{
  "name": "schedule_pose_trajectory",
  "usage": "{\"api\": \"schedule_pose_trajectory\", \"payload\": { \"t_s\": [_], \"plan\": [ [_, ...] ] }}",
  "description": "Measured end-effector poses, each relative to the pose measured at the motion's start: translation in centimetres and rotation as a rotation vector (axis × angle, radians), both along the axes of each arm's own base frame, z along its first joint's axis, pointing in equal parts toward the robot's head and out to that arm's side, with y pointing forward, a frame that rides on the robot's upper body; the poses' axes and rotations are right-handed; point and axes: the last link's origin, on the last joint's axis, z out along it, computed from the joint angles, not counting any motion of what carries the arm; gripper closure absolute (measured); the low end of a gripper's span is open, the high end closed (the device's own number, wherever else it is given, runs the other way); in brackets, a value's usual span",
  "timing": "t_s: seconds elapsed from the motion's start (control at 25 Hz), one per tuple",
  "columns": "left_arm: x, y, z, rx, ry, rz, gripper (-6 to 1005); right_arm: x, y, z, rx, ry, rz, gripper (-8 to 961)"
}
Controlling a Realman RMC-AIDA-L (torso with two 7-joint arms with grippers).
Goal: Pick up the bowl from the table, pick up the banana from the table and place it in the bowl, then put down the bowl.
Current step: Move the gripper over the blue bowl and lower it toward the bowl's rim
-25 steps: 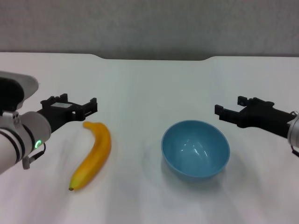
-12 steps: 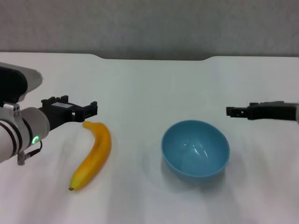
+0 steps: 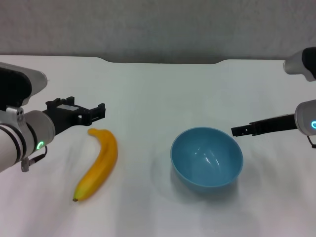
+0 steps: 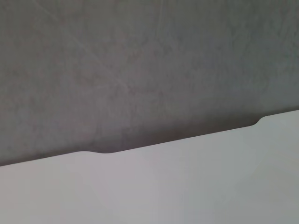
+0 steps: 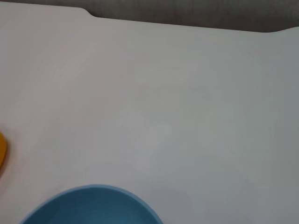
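The light-blue bowl [image 3: 206,157] stands upright and empty on the white table [image 3: 158,89], right of centre. Its rim also shows in the right wrist view [image 5: 91,205]. The yellow-orange banana [image 3: 98,163] lies on the table to the left, with a sliver of it in the right wrist view [image 5: 1,151]. My left gripper [image 3: 94,112] is open and empty, hovering just beyond the banana's far end. My right gripper [image 3: 237,131] is seen edge-on as a thin dark bar, just right of the bowl's rim and higher than it.
The table's far edge has a shallow notch [image 3: 163,61] against a grey wall [image 3: 158,24]. The left wrist view shows only that edge [image 4: 103,153] and the wall. Bare tabletop lies between the banana and the bowl.
My right arm has come down and its gripper has turned edge-on, with the tip moving in close to the bowl's right rim. My left gripper has barely shifted. The bowl and banana have not moved.
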Motion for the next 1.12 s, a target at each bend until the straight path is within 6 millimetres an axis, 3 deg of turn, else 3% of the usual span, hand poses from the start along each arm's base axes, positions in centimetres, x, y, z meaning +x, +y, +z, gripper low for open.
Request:
{"api": "schedule_pose_trajectory", "payload": {
  "t_s": [0.4, 0.72, 1.12],
  "plan": [
    [0.3, 0.2, 0.0, 0.000, 0.000, -0.008, 122, 0.5, -0.9, -3.4, -0.061, 0.014, -0.036, 91],
    [0.5, 0.3, -0.8, -0.020, 0.003, -0.011, 121, 0.6, -1.4, -4.2, -0.067, 0.024, -0.040, 90],
    [0.4, 0.2, -0.7, 0.000, -0.007, -0.015, 122, 0.6, -2.3, -6.0, -0.090, 0.030, -0.030, 173]
  ]
}}
